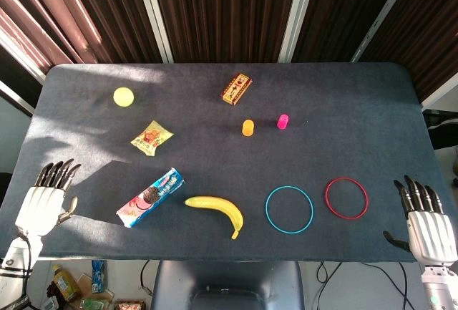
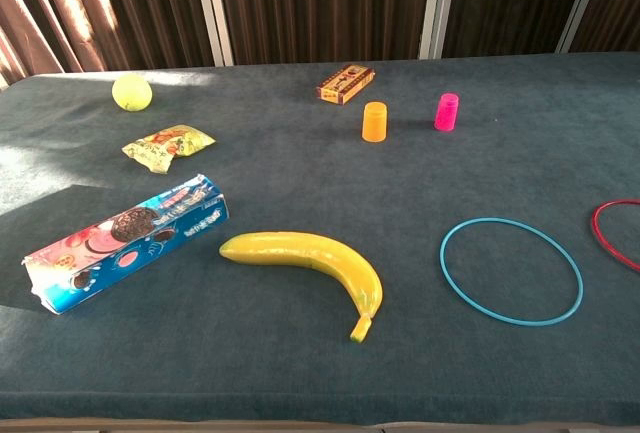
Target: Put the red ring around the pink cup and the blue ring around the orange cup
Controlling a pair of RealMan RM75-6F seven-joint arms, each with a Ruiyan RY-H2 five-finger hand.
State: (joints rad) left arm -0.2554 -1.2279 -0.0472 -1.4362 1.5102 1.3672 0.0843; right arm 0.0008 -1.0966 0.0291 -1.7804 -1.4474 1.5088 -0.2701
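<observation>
The red ring lies flat on the table near the front right, cut by the frame edge in the chest view. Left of it lies the blue ring. The pink cup and the orange cup stand upright side by side, further back at mid-table. My right hand hovers at the front right table edge, fingers apart and empty, right of the red ring. My left hand hovers at the front left edge, open and empty. Neither hand shows in the chest view.
A banana lies left of the blue ring. A blue cookie box, a snack packet and a yellow ball occupy the left half. A small patterned box sits behind the cups. The table is dark blue.
</observation>
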